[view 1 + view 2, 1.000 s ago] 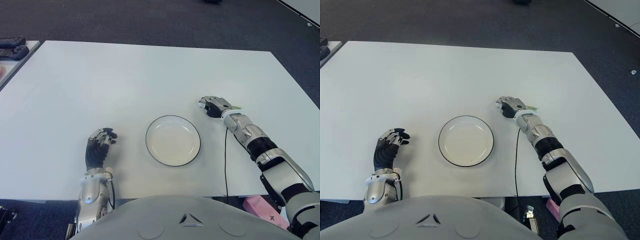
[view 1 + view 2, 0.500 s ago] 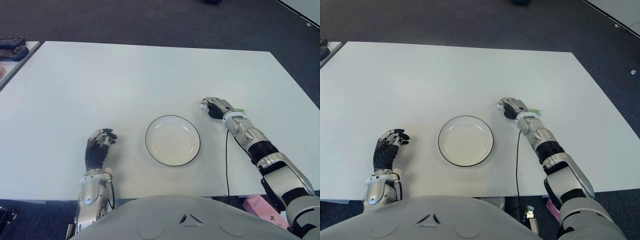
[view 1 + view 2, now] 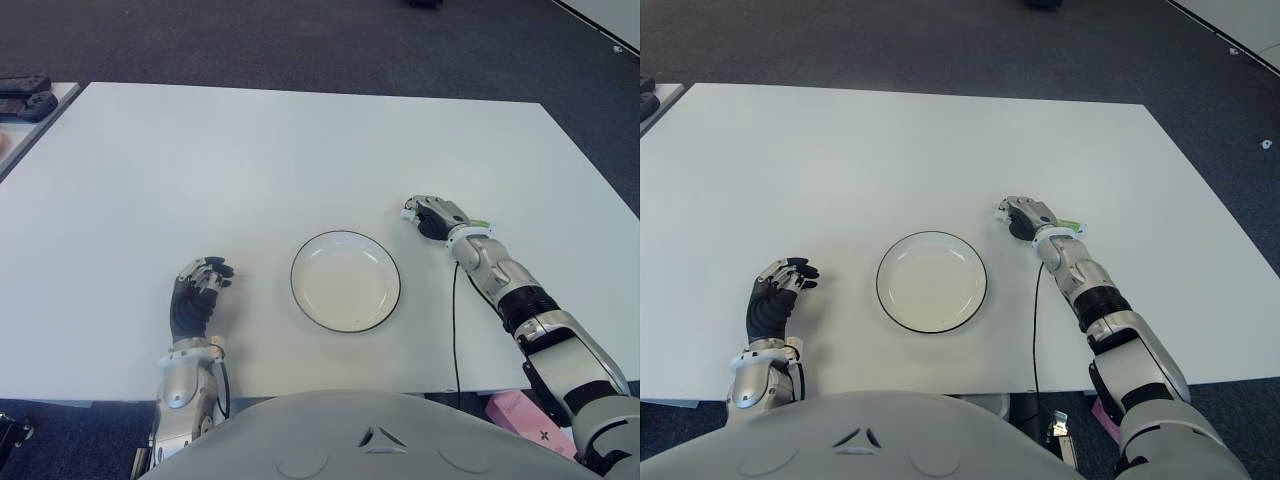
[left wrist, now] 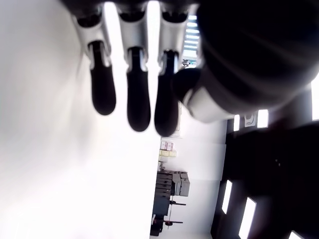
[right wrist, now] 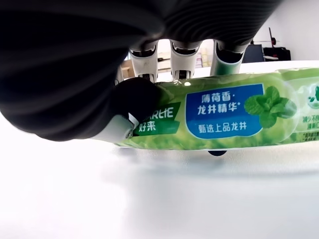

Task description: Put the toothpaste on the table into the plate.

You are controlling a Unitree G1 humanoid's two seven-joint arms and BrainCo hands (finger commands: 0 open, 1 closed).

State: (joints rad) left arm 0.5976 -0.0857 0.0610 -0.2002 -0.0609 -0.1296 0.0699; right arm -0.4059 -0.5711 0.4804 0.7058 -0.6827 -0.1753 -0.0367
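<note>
One grip matters: my right hand [image 3: 433, 214], fingers wrapped around the green toothpaste tube [image 5: 224, 117], should lift it level toward the plate [image 3: 346, 281]; my left hand [image 3: 196, 295], fingers relaxed and empty, shows left of the plate.

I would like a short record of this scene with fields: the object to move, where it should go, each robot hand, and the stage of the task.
object: green toothpaste tube, gripped by the right robot hand
target: round white plate with dark rim, nothing in it, to the left of the right robot hand
right robot hand: fingers closed around the tube, low over the white table
left robot hand: holds nothing, to the left of the plate
stage: tube grasped, not yet in the plate
</note>
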